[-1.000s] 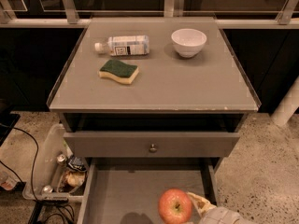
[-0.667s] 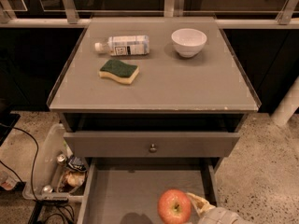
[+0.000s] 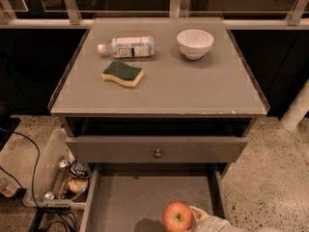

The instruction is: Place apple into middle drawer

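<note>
One apple [image 3: 177, 216] is over the near right part of the middle drawer [image 3: 130, 197] floor. Your gripper [image 3: 198, 213] lies touching its right side at the near edge. The apple is clamped.

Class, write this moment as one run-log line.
stage: placing | apple: at open middle drawer, near its front | claw: holding apple, frame bottom

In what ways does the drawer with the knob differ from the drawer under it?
The knob drawer shows its front panel; the lower drawer is pulled far out and shows its floor. The apple is over the lower drawer, not the knob drawer, with the gripper at its right, by the bottom edge. Both drawers are grey.
</note>
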